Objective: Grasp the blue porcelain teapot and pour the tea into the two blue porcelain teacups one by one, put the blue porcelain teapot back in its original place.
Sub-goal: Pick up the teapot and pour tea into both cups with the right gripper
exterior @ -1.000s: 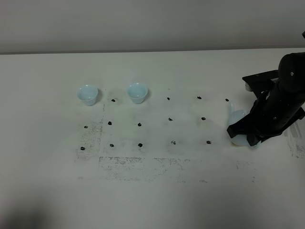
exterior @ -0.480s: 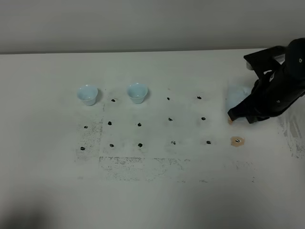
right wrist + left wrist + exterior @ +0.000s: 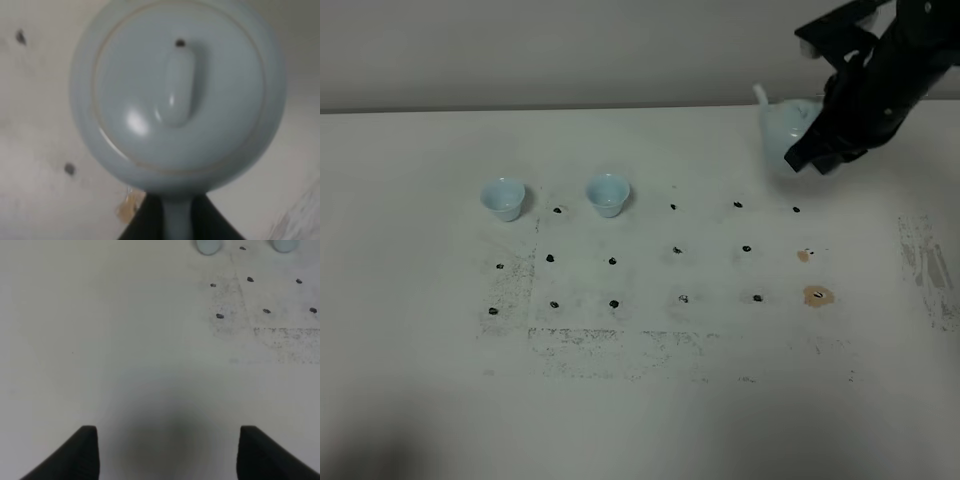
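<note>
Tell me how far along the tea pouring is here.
Grasp done: the right gripper holds the teapot aloft, far from both teacups, which show no tea. Both pours and the return remain. Brown spots mark the table.

The high camera looks down on the whole table point(image 3: 420, 400). The left wrist camera faces it from well above, sharing the two cups point(image 3: 503, 198) point(image 3: 207, 245). The right wrist camera hangs close over the teapot point(image 3: 177, 95).

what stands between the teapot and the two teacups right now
Nothing visible. The right hand holds the teapot up at the right; the table toward both teacups carries only flat black dots and brownish stains.
</note>
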Motion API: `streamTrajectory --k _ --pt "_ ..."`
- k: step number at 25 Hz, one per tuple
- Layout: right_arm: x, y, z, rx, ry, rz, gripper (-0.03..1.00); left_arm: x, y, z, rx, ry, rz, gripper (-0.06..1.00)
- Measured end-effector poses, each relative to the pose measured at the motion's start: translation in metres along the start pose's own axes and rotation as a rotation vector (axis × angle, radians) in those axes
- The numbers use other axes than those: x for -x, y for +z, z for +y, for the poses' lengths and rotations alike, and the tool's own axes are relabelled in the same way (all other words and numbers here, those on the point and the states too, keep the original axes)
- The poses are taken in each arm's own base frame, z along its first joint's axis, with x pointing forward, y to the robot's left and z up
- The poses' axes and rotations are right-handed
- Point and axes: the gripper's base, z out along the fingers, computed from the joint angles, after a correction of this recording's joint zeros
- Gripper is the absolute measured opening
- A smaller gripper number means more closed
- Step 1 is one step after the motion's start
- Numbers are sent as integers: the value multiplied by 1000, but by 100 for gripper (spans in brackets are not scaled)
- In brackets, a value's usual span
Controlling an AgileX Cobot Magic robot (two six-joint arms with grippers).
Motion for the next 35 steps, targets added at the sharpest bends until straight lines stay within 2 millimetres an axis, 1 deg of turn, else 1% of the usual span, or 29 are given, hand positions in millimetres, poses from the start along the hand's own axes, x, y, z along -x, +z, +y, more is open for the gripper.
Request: streamTrajectory --k 1,5,7,8,10,12,14,18,27,30,32,35 --pt "10 -3 -2 -2 -41 -17 8 0 0 0 0 0 0 60" --pt "45 5 -2 13 -193 -59 8 0 0 0 0 0 0 60" --pt "59 18 -4 9 -238 -81 8 0 0 0 0 1 0 60" --pt "66 22 -5 1 -256 -99 8 0 0 0 0 1 0 60" --pt "74 34 -9 -13 -279 -110 8 0 0 0 0 1 0 60" --pt "82 39 -9 -30 -326 -132 8 0 0 0 0 1 0 60" --pt "88 43 -8 -41 -382 -147 8 0 0 0 0 1 0 60" --pt "97 46 1 -48 -478 -180 8 0 0 0 0 1 0 60" --pt "105 52 24 -26 -622 -196 8 0 0 0 0 1 0 60" --pt "110 59 32 -35 -678 -212 8 0 0 0 0 1 0 60" --pt "112 68 37 -43 -709 -219 8 0 0 0 0 1 0 60" --pt "117 77 43 -84 -749 -238 8 0 0 0 0 1 0 60"
